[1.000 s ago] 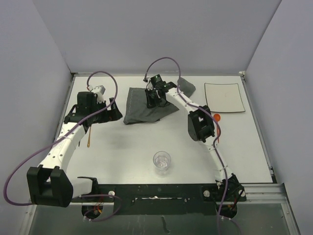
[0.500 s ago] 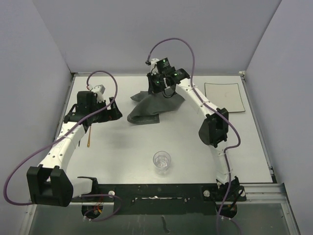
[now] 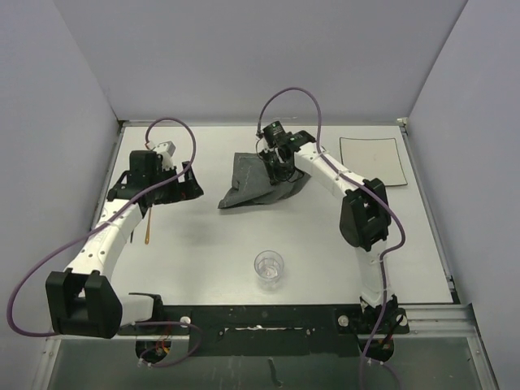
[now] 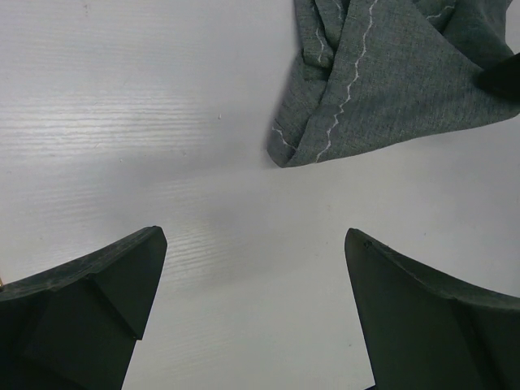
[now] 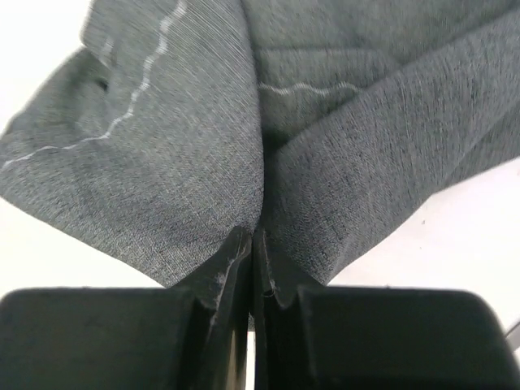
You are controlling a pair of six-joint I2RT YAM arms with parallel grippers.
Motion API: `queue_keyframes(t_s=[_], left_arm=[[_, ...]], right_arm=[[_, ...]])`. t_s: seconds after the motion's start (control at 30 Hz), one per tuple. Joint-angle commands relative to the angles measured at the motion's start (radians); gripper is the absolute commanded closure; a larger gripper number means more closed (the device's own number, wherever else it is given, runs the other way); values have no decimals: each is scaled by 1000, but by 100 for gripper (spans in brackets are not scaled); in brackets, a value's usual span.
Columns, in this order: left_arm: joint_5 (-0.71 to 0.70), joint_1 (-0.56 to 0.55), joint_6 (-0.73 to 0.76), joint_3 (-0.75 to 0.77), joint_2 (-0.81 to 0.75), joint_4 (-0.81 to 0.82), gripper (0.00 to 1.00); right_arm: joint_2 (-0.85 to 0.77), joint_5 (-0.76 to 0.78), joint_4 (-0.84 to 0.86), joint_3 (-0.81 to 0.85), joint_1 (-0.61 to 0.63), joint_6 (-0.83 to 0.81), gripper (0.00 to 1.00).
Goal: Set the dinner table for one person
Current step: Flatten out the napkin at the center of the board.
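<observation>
The dinner table point(image 3: 211, 244) is the wide white tabletop. A dark grey stitched placemat point(image 3: 256, 183) hangs crumpled at the far middle, its lower end resting on the table; it fills the right wrist view point(image 5: 341, 146) and shows at the top right of the left wrist view point(image 4: 382, 89). My right gripper point(image 3: 279, 165) is shut on a fold of the placemat point(image 5: 258, 236). My left gripper point(image 3: 193, 188) is open and empty, well above bare table left of the placemat point(image 4: 253, 244). A clear cup point(image 3: 269, 269) stands near the front middle. A white square plate point(image 3: 372, 161) lies at the far right.
An orange-handled utensil point(image 3: 149, 227) lies on the table under the left arm. Grey walls close the table on the far, left and right sides. A black bar with both arm bases point(image 3: 260, 321) runs along the near edge.
My right gripper has lifted the placemat and carried it slightly right and toward the front, leaving it bunched and folded. The orange object near the right arm is no longer visible. The left arm has barely moved.
</observation>
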Motion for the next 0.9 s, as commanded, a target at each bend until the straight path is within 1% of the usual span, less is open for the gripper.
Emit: queue_keyframes(t_s=[0.0, 0.1, 0.17, 0.2, 0.3, 0.37, 0.43, 0.47, 0.53, 0.6, 0.67, 0.77, 0.87], left_arm=[[-1, -3, -5, 68, 39, -7, 7], [-4, -3, -4, 76, 50, -20, 7], [-8, -3, -4, 75, 46, -20, 7], [-11, -3, -3, 75, 43, -20, 7], [-14, -3, -1, 73, 40, -20, 7], [-12, -3, -2, 74, 41, -20, 7], [-8, -3, -2, 75, 43, -21, 7], [-8, -3, -2, 75, 43, -20, 7], [-8, -2, -2, 76, 43, -21, 7], [-9, -3, -1, 76, 42, -21, 7], [-8, -3, -1, 75, 41, -22, 7], [-12, -2, 1, 73, 38, -24, 7], [-13, -3, 3, 73, 38, -23, 7]], right_arm=[[-85, 65, 11, -11, 9, 24, 100], [-56, 66, -32, 23, 8, 29, 100], [-18, 56, -92, 48, 8, 38, 100], [0, 48, -112, 56, 9, 42, 98], [23, 10, -116, 46, 16, 48, 74], [15, -10, -89, 39, 26, 47, 64], [9, -18, -66, 58, 39, 43, 48], [11, -22, -58, 77, 44, 38, 42], [24, -26, -47, 129, 52, 29, 34], [52, -23, -39, 185, 59, 18, 32], [99, -19, -41, 277, 63, 12, 31], [188, -26, -53, 391, 63, 4, 31], [268, -22, -34, 462, 64, -8, 31]])
